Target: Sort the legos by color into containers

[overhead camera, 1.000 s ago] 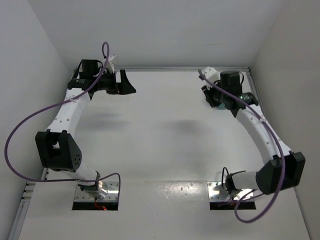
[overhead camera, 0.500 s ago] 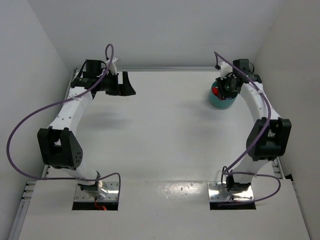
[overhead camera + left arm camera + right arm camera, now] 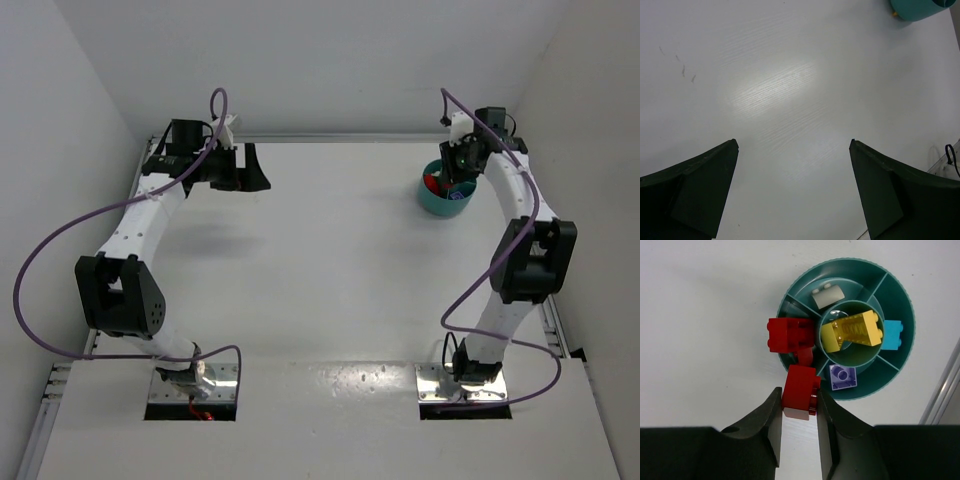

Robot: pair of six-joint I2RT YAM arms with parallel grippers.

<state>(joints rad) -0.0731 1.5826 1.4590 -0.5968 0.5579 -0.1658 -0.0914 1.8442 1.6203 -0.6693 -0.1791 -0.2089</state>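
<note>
While white-walled table [image 3: 790, 100] gleams, red brick [image 3: 799, 382] clamped by right gripper [image 3: 799, 395] at tub [image 3: 900, 305] rim; left gripper [image 3: 794, 145] held wide.

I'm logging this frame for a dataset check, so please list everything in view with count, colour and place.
Tub: 1, teal, round with dividers, far right of the table.
Held brick: 1, red, between the right gripper's fingers, over the tub's rim.
Second red brick: 1, red, lying across the tub's rim.
Yellow brick: 1, yellow, centre cup.
White brick: 1, white, outer section.
Blue brick: 1, light blue, outer section.
Purple brick: 1, purple, outer section.
Table: 1, white.
Arms: 2, white with black joints.
Left gripper: open, empty, far left.
Right gripper: shut on the held brick.
</note>
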